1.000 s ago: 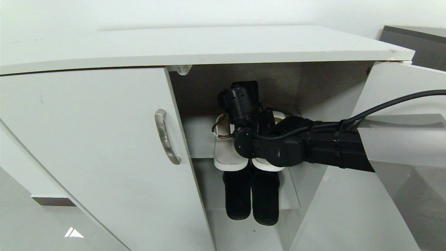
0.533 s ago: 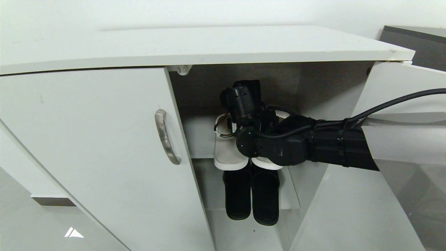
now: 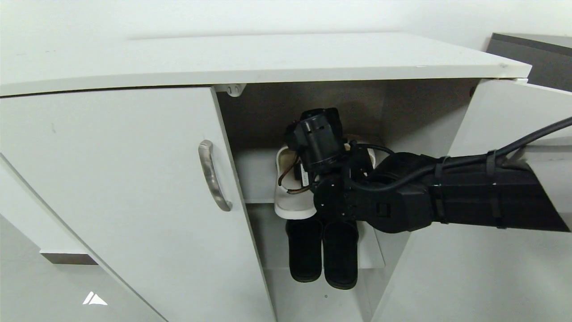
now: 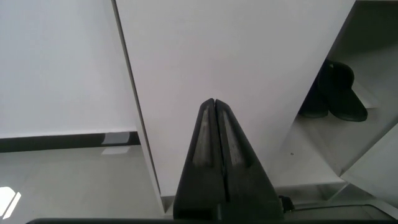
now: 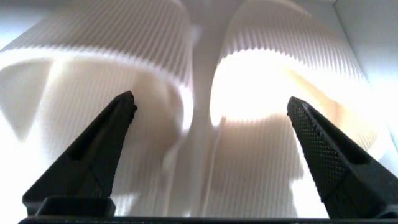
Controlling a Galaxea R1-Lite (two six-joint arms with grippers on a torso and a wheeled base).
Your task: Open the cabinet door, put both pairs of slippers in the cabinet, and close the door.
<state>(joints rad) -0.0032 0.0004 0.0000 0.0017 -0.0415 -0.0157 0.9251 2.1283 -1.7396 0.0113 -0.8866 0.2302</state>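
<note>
The white cabinet (image 3: pixel 268 58) has its right door (image 3: pixel 491 116) swung open and its left door (image 3: pixel 111 179) shut. A white pair of slippers (image 3: pixel 288 197) lies on the upper shelf, heels over the shelf edge. A black pair of slippers (image 3: pixel 321 255) lies on the lower shelf (image 3: pixel 373 255), also seen as black slippers (image 4: pixel 339 99). My right arm is inside the opening above the white pair. My right gripper (image 5: pixel 211 115) is open, its fingertips (image 5: pixel 124 106) wide apart just over the ribbed white slippers (image 5: pixel 261 81). My left gripper (image 4: pixel 214 106) is shut on nothing, facing the shut left door (image 4: pixel 211 62).
A metal handle (image 3: pixel 212 174) sits on the shut left door. A dark-topped piece of furniture (image 3: pixel 532 58) stands behind the open door at the right. The pale floor (image 4: pixel 68 186) lies left of the cabinet.
My right arm has moved slightly inside the cabinet, staying level, and its gripper has opened. The white slippers stay on the upper shelf.
</note>
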